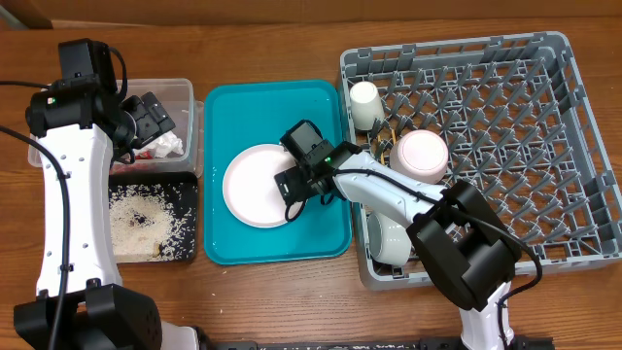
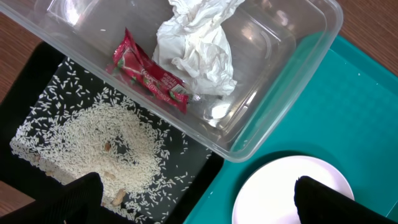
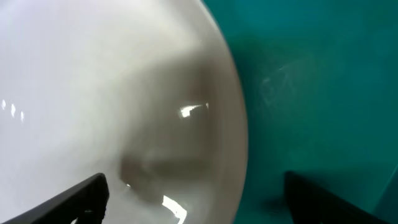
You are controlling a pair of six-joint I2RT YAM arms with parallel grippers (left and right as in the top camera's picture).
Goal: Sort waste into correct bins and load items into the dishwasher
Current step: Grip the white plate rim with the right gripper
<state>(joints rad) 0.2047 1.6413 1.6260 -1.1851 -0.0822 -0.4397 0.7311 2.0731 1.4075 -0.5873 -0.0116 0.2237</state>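
left jaws wide apart, right jaws likewise, astride plate (image 1: 251, 183) rim; sauce packet (image 2: 149, 73) print unreadable

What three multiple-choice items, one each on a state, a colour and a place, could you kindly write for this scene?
1. At the plate rim, the right claw is: A open, B shut on it, C shut above it.
2. The tray under the plate is: A black, B teal, C grey.
3. The red sauce packet lies: A on the plate, B in the clear tub, C in the right claw.

Answers: A, its fingers stand wide apart, one on each side of the rim. B, teal shows all round the plate. B, it lies beside the napkin inside the clear walls.
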